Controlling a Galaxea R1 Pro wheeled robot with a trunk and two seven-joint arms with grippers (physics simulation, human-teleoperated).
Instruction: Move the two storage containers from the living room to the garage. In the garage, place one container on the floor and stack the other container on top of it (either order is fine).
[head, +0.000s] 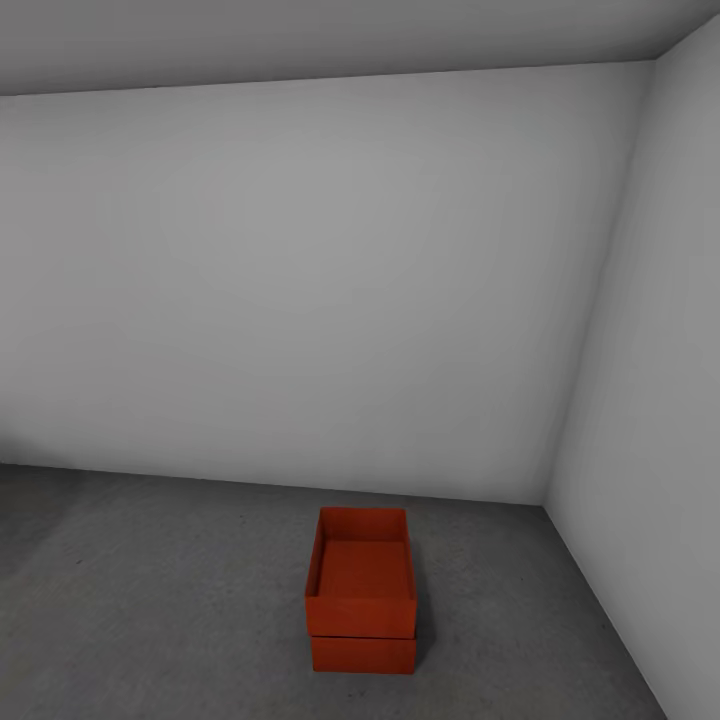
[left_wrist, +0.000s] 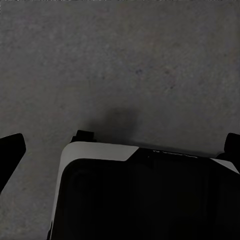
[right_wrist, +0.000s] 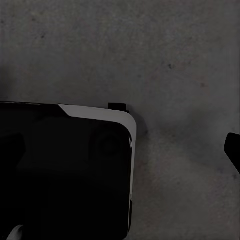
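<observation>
Two orange-red storage containers stand stacked on the dark grey garage floor, near the right-hand corner. The upper container is open-topped and empty, and rests squarely on the lower container, of which only the front strip shows. Both stand apart from the walls. In the left wrist view my left gripper points down at bare concrete, its two black fingertips wide apart with nothing between them. My right gripper also faces the concrete, with one black fingertip far out at the frame's edge.
Plain pale grey walls meet in a corner behind and to the right of the stack. Bare concrete spreads to the left of the containers. The robot's black and white base fills part of both wrist views.
</observation>
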